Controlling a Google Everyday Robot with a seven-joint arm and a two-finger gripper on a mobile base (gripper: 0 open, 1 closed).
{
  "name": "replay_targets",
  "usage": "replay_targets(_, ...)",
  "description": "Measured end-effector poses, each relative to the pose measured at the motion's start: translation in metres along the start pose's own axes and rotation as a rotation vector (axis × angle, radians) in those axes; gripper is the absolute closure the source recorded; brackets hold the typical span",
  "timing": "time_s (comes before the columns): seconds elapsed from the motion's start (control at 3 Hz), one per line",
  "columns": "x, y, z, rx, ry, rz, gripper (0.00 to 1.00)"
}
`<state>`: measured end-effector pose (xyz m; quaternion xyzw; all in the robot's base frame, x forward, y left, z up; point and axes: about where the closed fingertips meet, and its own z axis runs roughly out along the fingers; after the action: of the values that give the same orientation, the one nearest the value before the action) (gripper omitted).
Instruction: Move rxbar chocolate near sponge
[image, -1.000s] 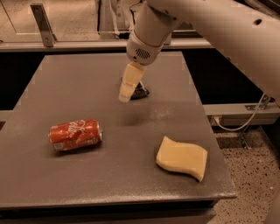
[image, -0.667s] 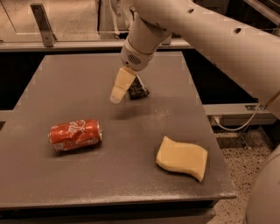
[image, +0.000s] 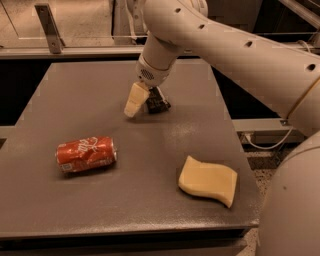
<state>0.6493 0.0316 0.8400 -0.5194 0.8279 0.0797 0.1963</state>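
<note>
The rxbar chocolate (image: 158, 101), a small black bar, lies on the grey table (image: 90, 90) at the middle back. My gripper (image: 136, 104) hangs from the white arm, low over the table and right next to the bar's left side. The bar is partly hidden behind it. The pale yellow sponge (image: 208, 180) with wavy edges lies at the front right, well apart from the bar and the gripper.
A crushed red soda can (image: 86, 153) lies on its side at the front left. The table's right edge runs just past the sponge. My white arm (image: 235, 55) spans the upper right. A metal rail (image: 49, 27) stands behind the table.
My gripper has shifted a little to the left and down toward the table, beside the bar. The bar, the can and the sponge have not moved.
</note>
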Motion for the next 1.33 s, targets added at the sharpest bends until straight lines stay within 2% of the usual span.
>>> replay_targets(0.33, 0.0093, -0.0094, 0.01, 0.023, 0.056, 0.06, 0.42)
replay_targets(1.0, 0.0094, -0.0125, 0.0051, 0.025, 0.069, 0.069, 0.88)
replay_targets(1.33, 0.0085, -0.0126, 0.003, 0.025, 0.069, 0.069, 1.0)
